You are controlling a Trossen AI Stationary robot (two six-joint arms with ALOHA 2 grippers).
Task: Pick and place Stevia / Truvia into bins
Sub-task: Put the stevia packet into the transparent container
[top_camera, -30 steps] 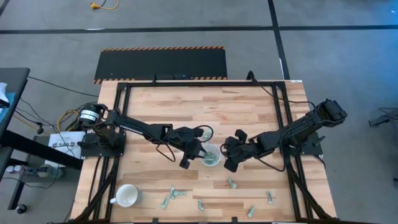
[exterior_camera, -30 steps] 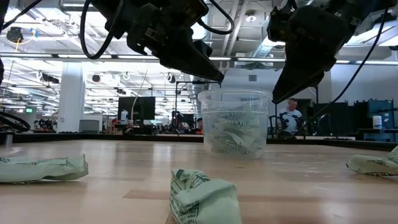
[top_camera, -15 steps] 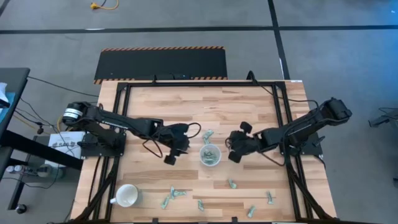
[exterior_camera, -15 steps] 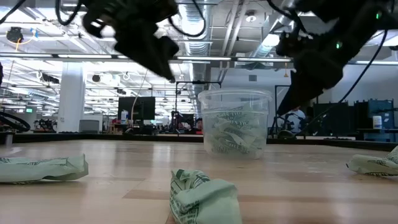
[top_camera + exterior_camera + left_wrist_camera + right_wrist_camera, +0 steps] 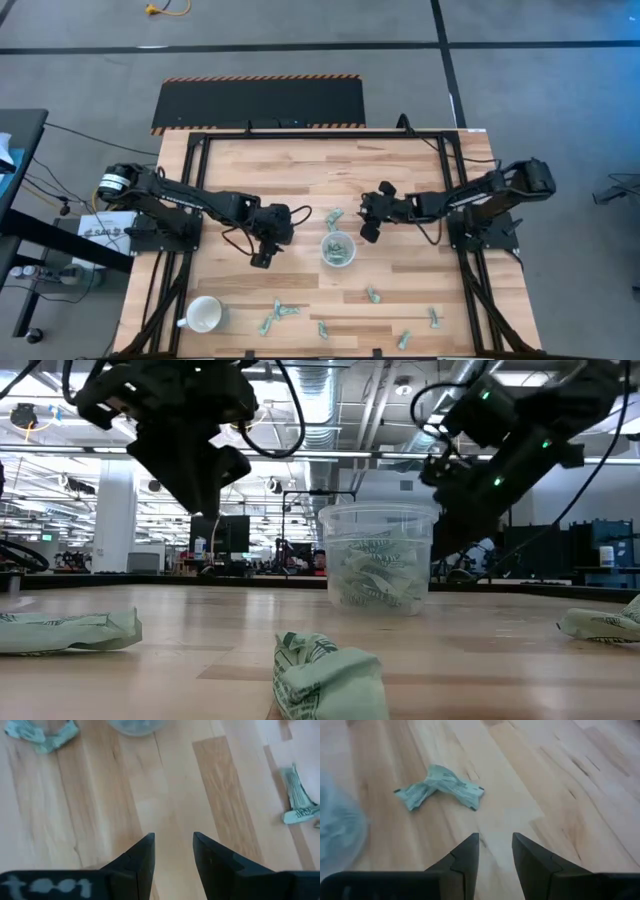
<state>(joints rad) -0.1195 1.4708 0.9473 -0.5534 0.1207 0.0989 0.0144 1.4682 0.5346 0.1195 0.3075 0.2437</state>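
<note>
A white mug point(image 5: 204, 315) stands near the front left corner of the desk point(image 5: 260, 165), well to the left of the clear cup and nearer the front edge. Nothing can be made out inside it.

The left hand point(image 5: 262, 257) hangs above the bare wood just left of the cup. Its two fingers point(image 5: 142, 857) are parted by a narrow gap with nothing between them.

The clear cup point(image 5: 339, 249) stands upright near the middle of the desk. It holds a loose heap of pale green and white sachets point(image 5: 378, 582), crumpled and lying against one another, filling roughly the lower half.

One sachet point(image 5: 333, 216) lies on the wood just behind the cup, twisted in the middle. The rest are scattered in front of the cup towards the front edge: two point(image 5: 277, 314) to its left front, one point(image 5: 323, 329) almost straight in front, one point(image 5: 372, 294) just in front and slightly right, and two more point(image 5: 434, 317) further right.

The right hand point(image 5: 367, 234) hovers just right of the cup and a little behind it, close to the twisted sachet. Its fingers point(image 5: 465, 857) stand narrowly apart and grip nothing.
</note>
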